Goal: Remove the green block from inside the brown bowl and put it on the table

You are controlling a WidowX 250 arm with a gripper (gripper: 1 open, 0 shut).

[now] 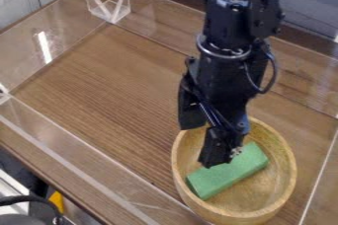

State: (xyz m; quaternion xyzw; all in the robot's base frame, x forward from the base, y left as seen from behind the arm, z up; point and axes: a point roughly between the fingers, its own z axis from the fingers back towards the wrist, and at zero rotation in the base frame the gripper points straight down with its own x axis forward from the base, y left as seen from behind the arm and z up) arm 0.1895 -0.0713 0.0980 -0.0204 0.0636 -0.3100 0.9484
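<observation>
Brown table (99,91) beneath wooden bowl (280,191)

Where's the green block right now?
In the camera view, the green block lies inside the brown bowl, toward the lower right, just below the gripper.

The dark arm (235,32) runs off the top edge and hides the bowl's far rim (199,130) partly
</observation>
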